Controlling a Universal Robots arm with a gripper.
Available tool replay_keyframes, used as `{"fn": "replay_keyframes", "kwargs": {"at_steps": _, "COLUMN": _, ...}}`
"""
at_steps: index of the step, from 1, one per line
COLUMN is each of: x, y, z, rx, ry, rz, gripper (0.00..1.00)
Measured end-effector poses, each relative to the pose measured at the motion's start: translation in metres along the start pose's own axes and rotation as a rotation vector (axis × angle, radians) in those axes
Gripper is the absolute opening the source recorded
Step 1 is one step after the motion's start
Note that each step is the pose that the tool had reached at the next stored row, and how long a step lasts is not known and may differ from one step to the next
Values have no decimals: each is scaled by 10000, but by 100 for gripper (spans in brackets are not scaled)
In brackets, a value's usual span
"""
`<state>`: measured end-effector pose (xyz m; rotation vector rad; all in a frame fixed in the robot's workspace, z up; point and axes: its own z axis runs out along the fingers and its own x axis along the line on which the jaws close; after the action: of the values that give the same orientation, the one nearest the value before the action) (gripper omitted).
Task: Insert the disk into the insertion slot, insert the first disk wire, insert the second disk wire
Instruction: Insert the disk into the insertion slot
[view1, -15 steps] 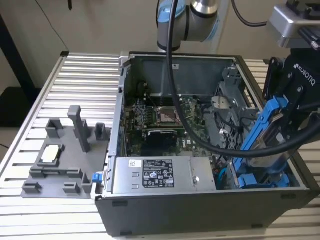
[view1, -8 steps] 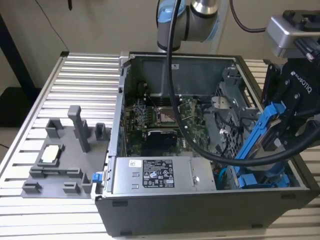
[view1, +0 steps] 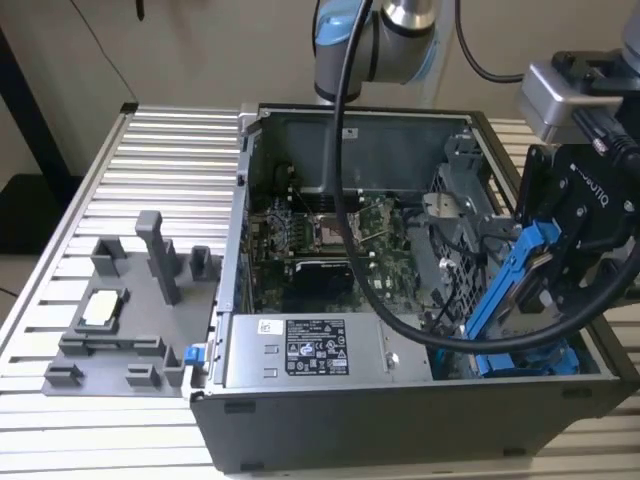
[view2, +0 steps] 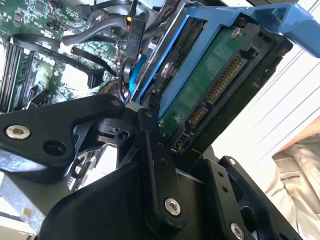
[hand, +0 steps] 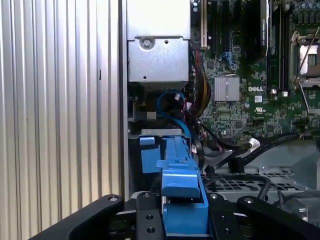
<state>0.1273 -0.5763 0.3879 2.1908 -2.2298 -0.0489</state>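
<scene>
- The claw of the single arm gripped the disk by its bright blue carrier, fingers closed against both flat sides, over the open computer case on the ribbed desk.
- The disk hung steeply tilted at the exterior view's right end of the case. Its lower end dipped among black cables beside the grey perforated drive cage, and its upper tab stood clear above the case wall.
- In the second wrist view the disk's green circuit side and gold connector edge lay bare, with no wire plugged in.
- In the first wrist view the carrier ran edge-on away from the claw toward the case's interior, with the cage's perforated sheet just beside it.
- The mouth of the insertion slot was screened by disk and claw, so how far the disk had entered could not be told.
- By the look of it, the first step was in hand: the disk was not yet seated and both wires were untouched.
- Seating it would call for bringing the tilted carrier square with the cage opening, keeping the loose cables out of its path, and a straight, even push.
- The silver power-supply box and the motherboard lay close to the work.
</scene>
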Motion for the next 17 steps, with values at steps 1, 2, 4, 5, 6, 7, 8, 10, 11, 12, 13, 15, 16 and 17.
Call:
{"fn": "replay_keyframes", "kwargs": {"at_steps": 1, "x": 0, "y": 0, "z": 18, "rx": 0, "ry": 1, "rz": 0, "gripper": 33}}
{"fn": "replay_keyframes", "kwargs": {"at_steps": 2, "x": 0, "y": -1, "z": 36, "rx": 0, "ry": 0, "rz": 0, "gripper": 33}}
{"fn": "replay_keyframes", "kwargs": {"at_steps": 4, "x": 1, "y": -2, "z": 68, "rx": 0, "ry": -2, "rz": 0, "gripper": 33}}
{"fn": "replay_keyframes", "kwargs": {"at_steps": 5, "x": 1, "y": -3, "z": 80, "rx": 0, "ry": -4, "rz": 0, "gripper": 33}}
{"fn": "replay_keyframes", "kwargs": {"at_steps": 6, "x": 0, "y": -3, "z": 87, "rx": 0, "ry": -3, "rz": 0, "gripper": 33}}
{"fn": "replay_keyframes", "kwargs": {"at_steps": 7, "x": 0, "y": -3, "z": 91, "rx": 0, "ry": -2, "rz": -1, "gripper": 33}}
{"fn": "replay_keyframes", "kwargs": {"at_steps": 8, "x": 1, "y": -3, "z": 93, "rx": 0, "ry": -2, "rz": -3, "gripper": 33}}
{"fn": "replay_keyframes", "kwargs": {"at_steps": 10, "x": 1, "y": -3, "z": 94, "rx": 0, "ry": -2, "rz": -6, "gripper": 33}}
{"fn": "replay_keyframes", "kwargs": {"at_steps": 11, "x": 1, "y": -3, "z": 94, "rx": 0, "ry": -1, "rz": -7, "gripper": 33}}
{"fn": "replay_keyframes", "kwargs": {"at_steps": 12, "x": 1, "y": -3, "z": 94, "rx": -1, "ry": -2, "rz": -8, "gripper": 34}}
{"fn": "replay_keyframes", "kwargs": {"at_steps": 13, "x": 1, "y": -3, "z": 95, "rx": 0, "ry": -4, "rz": -9, "gripper": 34}}
{"fn": "replay_keyframes", "kwargs": {"at_steps": 15, "x": 1, "y": -3, "z": 95, "rx": 0, "ry": -5, "rz": -11, "gripper": 41}}
{"fn": "replay_keyframes", "kwargs": {"at_steps": 16, "x": 1, "y": -3, "z": 94, "rx": -2, "ry": -7, "rz": -11, "gripper": 41}}
{"fn": "replay_keyframes", "kwargs": {"at_steps": 17, "x": 1, "y": -3, "z": 91, "rx": -3, "ry": -5, "rz": -11, "gripper": 41}}
